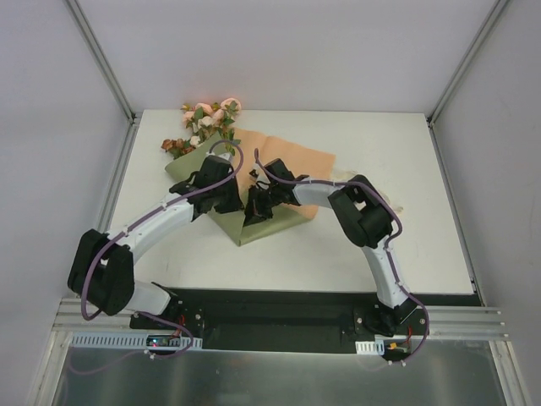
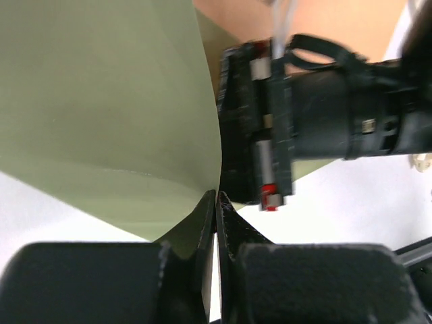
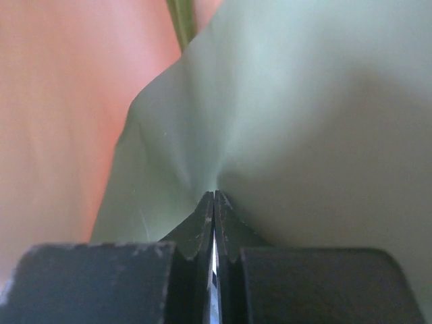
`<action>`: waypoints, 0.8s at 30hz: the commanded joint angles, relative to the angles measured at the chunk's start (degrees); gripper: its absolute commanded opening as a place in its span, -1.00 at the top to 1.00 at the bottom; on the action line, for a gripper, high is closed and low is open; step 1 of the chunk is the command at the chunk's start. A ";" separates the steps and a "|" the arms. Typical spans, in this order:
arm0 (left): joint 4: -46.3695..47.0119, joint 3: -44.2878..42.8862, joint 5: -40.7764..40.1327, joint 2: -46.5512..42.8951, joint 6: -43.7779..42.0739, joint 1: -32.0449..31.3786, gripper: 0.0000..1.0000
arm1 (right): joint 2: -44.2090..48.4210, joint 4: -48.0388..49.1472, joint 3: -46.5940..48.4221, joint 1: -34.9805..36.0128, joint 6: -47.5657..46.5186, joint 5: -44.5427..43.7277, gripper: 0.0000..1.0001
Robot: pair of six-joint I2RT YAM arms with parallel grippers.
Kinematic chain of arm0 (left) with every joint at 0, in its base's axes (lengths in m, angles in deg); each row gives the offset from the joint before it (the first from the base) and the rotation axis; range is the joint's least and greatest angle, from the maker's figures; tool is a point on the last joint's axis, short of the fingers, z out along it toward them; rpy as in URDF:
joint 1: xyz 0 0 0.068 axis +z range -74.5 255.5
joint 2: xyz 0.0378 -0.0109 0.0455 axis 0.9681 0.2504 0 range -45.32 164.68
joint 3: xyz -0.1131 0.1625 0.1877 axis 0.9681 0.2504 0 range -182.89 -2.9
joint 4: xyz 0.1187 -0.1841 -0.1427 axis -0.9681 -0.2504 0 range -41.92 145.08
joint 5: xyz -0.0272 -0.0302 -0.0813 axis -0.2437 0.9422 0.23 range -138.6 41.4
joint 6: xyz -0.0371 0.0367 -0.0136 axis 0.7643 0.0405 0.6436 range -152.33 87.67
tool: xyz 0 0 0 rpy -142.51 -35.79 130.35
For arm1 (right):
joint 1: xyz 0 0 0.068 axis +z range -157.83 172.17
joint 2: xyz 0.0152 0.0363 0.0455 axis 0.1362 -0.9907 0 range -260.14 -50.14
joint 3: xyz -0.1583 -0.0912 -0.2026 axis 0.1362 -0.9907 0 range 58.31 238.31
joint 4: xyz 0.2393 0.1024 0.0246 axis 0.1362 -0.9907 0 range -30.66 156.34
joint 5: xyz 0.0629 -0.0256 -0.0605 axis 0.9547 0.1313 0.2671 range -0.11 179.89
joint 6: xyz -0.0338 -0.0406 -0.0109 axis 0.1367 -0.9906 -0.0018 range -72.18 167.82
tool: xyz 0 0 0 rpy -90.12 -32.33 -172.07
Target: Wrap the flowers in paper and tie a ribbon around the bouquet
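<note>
1. Two arms reach out from the near edge of the counter [image 1: 380,245]. The left arm [image 1: 161,216] and the right arm [image 1: 372,228] meet nose to nose over the near part of the paper [image 1: 272,227].
2. The worry from here, to my eye, is that both pinch the same olive sheet close together. If they draw apart or lift unevenly, the paper could crease hard or tear.
3. If either pinch slips, the raised flap would likely drop flat and the wrap would come undone.
4. The left jaws are pressed fully together. Their tips meet on the curled edge of the olive flap, which rises above them in the wrist view.
5. The right jaws are clamped just as tight, with a pucker of olive paper nipped between the tips.
6. Beyond the jaws, the sheet lies spread with its orange-tan face up, about mid-counter.
7. Off to the right, a pale strip that looks like the ribbon [image 1: 342,177] lies by the right arm, apart from both jaws.
8. Farthest back, the flowers [image 1: 207,118] lie at the sheet's far left corner, blooms toward the back edge and not yet wrapped. Dragging the sheet could roll them out of line.
</note>
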 commanded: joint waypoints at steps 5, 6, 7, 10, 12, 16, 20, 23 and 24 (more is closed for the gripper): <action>6.27 -7.10 7.17 11.24 -2.82 -3.08 1.00 | 0.01 0.88 -1.82 -1.59 1.10 -2.04 0.99; 7.23 -7.10 7.35 12.38 -2.82 -3.17 1.00 | 0.71 0.88 -2.35 -1.94 1.19 -2.04 0.99; 7.50 -7.19 7.00 13.00 -2.73 -3.26 1.00 | 1.15 2.36 -3.31 -2.47 1.02 -1.86 0.99; 8.38 -7.10 7.35 14.33 -3.00 -3.26 1.00 | 3.61 2.38 -4.72 -4.14 0.14 -0.90 0.99; 8.65 -6.92 7.61 14.59 -3.17 -3.26 1.00 | 5.72 1.86 -5.69 -5.54 -0.74 0.24 0.99; 8.56 -5.87 6.12 13.72 -3.00 -3.26 1.00 | 10.02 -4.02 -7.01 -7.57 -6.01 1.04 0.93; 8.56 -4.20 2.78 11.34 -1.77 -3.26 1.00 | 16.52 -7.90 -10.52 -9.32 -10.75 1.48 0.79; 8.56 -3.67 1.72 10.20 -1.42 -3.17 1.00 | 22.58 -12.81 -13.86 -10.03 -16.11 1.31 0.50; 8.56 -3.85 1.81 10.20 -1.50 -3.17 1.00 | 23.99 -16.05 -14.82 -10.03 -18.82 -0.35 0.45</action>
